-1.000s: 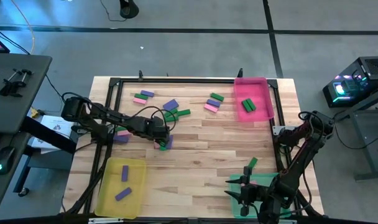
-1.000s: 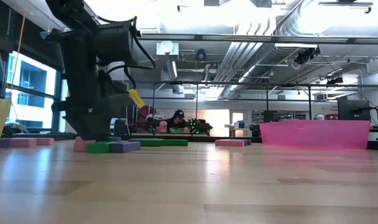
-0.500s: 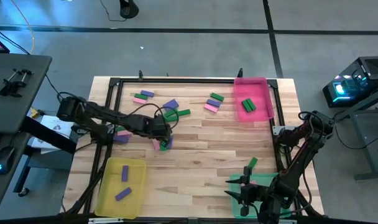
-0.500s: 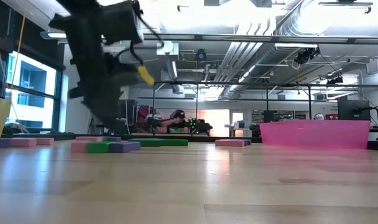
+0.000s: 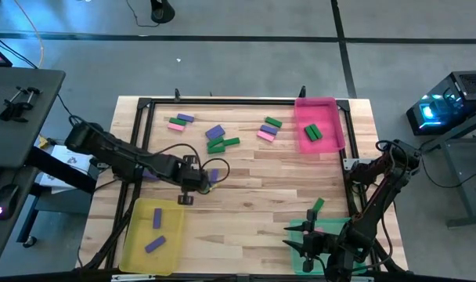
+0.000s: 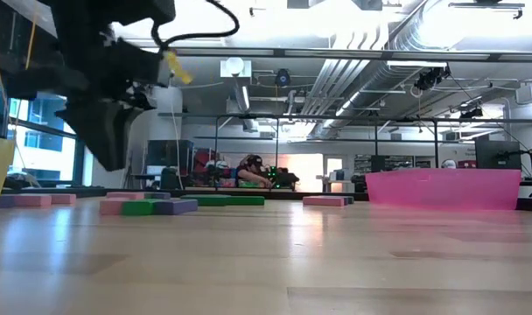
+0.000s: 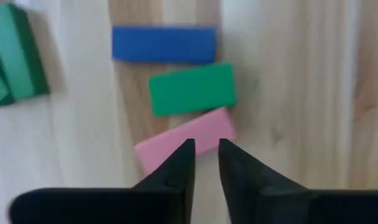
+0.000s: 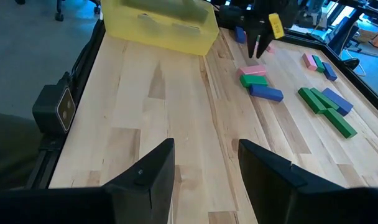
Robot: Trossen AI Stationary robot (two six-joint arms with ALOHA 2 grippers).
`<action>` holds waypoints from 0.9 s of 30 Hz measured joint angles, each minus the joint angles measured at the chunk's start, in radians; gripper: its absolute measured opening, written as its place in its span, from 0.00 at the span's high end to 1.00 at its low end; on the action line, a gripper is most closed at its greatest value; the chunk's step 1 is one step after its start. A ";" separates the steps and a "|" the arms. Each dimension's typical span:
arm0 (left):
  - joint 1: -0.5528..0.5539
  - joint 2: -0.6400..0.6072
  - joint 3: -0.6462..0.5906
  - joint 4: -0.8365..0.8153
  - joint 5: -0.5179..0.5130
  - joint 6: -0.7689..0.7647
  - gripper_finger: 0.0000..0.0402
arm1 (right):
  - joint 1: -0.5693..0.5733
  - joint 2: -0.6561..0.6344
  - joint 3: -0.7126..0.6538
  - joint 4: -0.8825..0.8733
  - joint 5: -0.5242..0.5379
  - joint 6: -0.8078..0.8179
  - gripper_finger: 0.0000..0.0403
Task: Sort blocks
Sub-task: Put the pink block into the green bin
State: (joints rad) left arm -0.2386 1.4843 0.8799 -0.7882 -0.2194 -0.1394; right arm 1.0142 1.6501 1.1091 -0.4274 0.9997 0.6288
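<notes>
Three blocks lie flat side by side on the wooden table: a pink block (image 7: 167, 146), a green block (image 7: 192, 89) and a purple block (image 7: 164, 43). My left gripper (image 7: 206, 149) hangs above them, pointing down over the pink block's end. Its fingers are open by a narrow gap with nothing between them. In the low view it (image 6: 108, 157) is clear of the table. Near the right front corner my right gripper (image 8: 204, 168) stands open and empty, over the green tray (image 5: 336, 231).
A yellow tray (image 5: 140, 247) at the near left holds two purple blocks. A pink tray (image 5: 316, 110) at the far right holds two green blocks. More blocks lie along the far half (image 5: 222, 143), (image 5: 268, 129), (image 5: 179, 120); one green block (image 5: 317, 206) lies by the green tray.
My left gripper has risen off the cluster of three blocks and gone toward the table's near left, toward the yellow tray, rolling about its own axis as it went. The three blocks stay flat on the table.
</notes>
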 joint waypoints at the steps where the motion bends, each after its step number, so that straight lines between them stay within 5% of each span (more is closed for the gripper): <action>1: 0.004 0.003 0.000 -0.017 -0.003 0.000 0.80 | 0.000 0.000 0.000 0.000 0.000 0.000 0.60; 14: 0.088 0.121 0.000 -0.021 0.003 0.192 0.42 | 0.000 0.000 0.000 0.000 0.000 0.000 0.60; 27: 0.083 0.231 0.005 -0.010 0.023 0.233 0.45 | 0.000 0.000 0.000 0.000 0.000 0.000 0.60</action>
State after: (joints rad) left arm -0.1560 1.7155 0.8845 -0.7986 -0.1966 0.0938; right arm 1.0142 1.6501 1.1091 -0.4271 1.0000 0.6289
